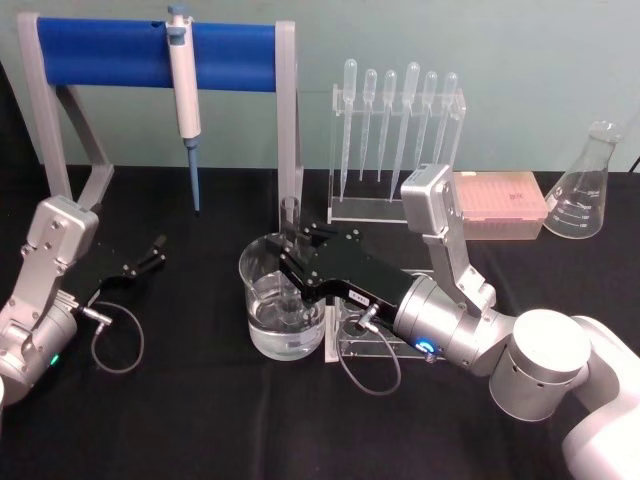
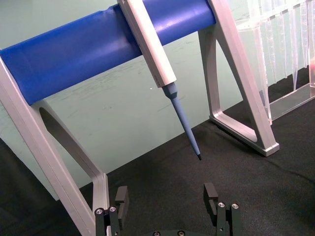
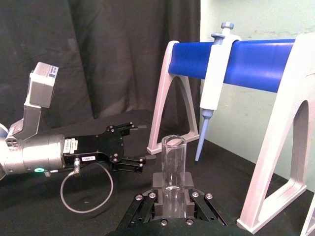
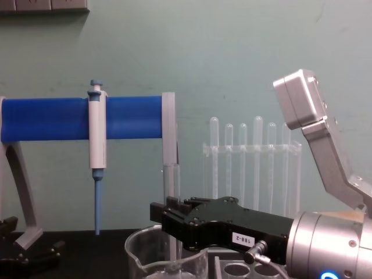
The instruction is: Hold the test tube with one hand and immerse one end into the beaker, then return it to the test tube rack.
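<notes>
The test tube [image 1: 291, 213] stands upright, open end up, with my right gripper [image 1: 292, 260] shut on its middle. Its lower part runs down inside the beaker [image 1: 262, 325], a wide glass with water in its bottom; I cannot tell whether the tip touches the water. In the right wrist view the test tube [image 3: 173, 162] rises between the right gripper's [image 3: 173, 195] black fingers. From the chest, the test tube [image 4: 173, 186] passes behind the right gripper [image 4: 168, 210] above the beaker [image 4: 142, 256]. My left gripper [image 1: 150, 256] rests open on the black cloth at the left, and the left gripper [image 2: 166, 196] holds nothing.
A blue-barred stand [image 1: 110, 55] at the back left carries a white-and-blue micropipette [image 1: 184, 90]. A clear rack of pipettes [image 1: 395, 130], a pink tip box [image 1: 500, 205] and a conical flask [image 1: 583, 190] stand at the back right. A clear holed rack [image 1: 375, 340] lies under my right wrist.
</notes>
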Controlling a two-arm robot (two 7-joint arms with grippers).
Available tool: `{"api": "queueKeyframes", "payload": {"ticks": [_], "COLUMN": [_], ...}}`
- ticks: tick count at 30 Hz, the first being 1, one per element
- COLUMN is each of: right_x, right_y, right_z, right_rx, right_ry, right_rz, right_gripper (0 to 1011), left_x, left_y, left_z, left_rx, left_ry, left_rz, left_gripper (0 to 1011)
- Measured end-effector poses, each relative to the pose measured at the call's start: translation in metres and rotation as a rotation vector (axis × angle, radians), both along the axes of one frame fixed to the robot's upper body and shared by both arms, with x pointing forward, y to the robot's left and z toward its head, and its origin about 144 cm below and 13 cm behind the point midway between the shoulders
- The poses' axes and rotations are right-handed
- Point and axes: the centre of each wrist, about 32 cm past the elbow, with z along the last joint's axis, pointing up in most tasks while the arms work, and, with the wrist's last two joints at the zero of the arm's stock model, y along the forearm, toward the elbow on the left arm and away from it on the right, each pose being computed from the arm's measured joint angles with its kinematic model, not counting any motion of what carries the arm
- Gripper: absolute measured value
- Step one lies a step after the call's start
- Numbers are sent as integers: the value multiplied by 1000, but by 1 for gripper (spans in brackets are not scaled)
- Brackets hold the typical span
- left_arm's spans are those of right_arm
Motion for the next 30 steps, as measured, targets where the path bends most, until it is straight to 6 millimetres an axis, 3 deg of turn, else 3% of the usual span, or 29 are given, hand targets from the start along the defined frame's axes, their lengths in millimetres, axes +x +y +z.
{"api": "queueKeyframes", "payload": {"ticks": [30], "right_x": [0], "right_y": [0], "right_z": [0], "right_rx": [0], "right_ry": [0], "right_rz": [0], "right_gripper": [224], "left_x": [0], "left_y": [0], "left_z": [0], "left_rx": [0], "left_ry": [0], "left_rz": [0], "left_gripper": [1000]}}
